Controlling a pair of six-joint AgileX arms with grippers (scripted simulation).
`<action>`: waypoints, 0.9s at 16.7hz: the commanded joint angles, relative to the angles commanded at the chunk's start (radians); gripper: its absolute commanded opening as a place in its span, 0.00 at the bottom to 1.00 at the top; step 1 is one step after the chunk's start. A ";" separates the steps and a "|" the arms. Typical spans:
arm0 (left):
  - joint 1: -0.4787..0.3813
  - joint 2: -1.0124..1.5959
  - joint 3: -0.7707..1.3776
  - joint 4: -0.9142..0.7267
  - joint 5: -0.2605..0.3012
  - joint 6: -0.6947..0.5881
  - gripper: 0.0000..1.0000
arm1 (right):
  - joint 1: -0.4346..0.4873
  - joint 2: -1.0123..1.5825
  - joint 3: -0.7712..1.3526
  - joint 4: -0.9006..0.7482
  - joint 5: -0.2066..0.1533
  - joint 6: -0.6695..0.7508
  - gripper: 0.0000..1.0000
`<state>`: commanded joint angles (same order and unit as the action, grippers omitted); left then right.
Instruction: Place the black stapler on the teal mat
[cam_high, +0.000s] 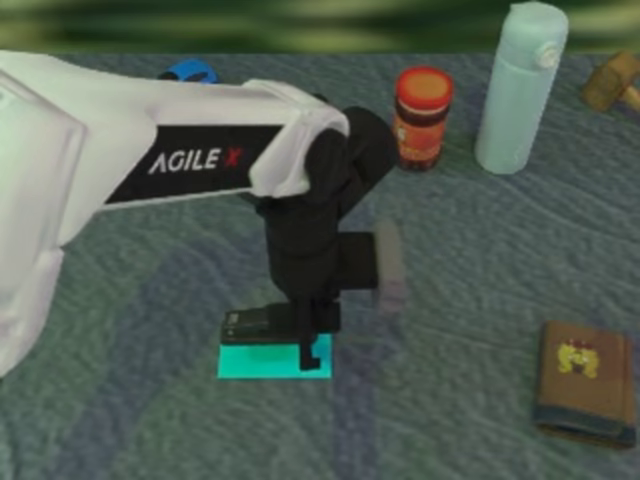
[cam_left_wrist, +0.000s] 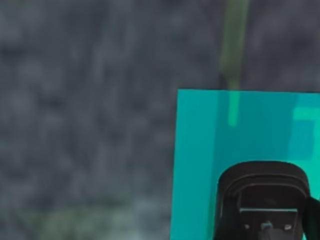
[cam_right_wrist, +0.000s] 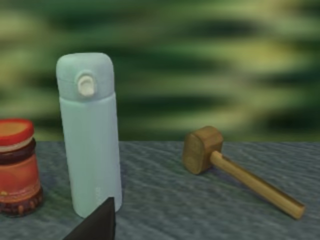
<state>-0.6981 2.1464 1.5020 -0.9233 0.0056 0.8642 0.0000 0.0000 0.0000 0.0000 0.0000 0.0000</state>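
The black stapler (cam_high: 252, 325) lies along the far edge of the teal mat (cam_high: 262, 364), left of the table's middle. My left gripper (cam_high: 308, 338) reaches down from above and is shut on the stapler's right end, with the arm hiding that end. In the left wrist view the stapler's rounded end (cam_left_wrist: 262, 200) fills the space just over the teal mat (cam_left_wrist: 200, 165). My right arm is parked outside the top view. Only a dark corner of my right gripper (cam_right_wrist: 100, 226) shows in its wrist view.
At the back stand a red-lidded jar (cam_high: 422, 115) and a pale bottle (cam_high: 520, 85), with a wooden mallet (cam_high: 612, 82) at the far right. A brown wallet (cam_high: 585, 380) lies front right. A blue object (cam_high: 190, 72) peeks out behind my left arm.
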 joint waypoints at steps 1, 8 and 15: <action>0.000 0.000 0.000 0.000 0.000 0.000 0.30 | 0.000 0.000 0.000 0.000 0.000 0.000 1.00; 0.000 0.000 0.000 0.000 0.000 0.000 0.83 | 0.000 0.000 0.000 0.000 0.000 0.000 1.00; 0.000 0.000 0.000 0.000 0.000 0.000 1.00 | 0.000 0.000 0.000 0.000 0.000 0.000 1.00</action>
<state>-0.6981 2.1464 1.5020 -0.9233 0.0056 0.8642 0.0000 0.0000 0.0000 0.0000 0.0000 0.0000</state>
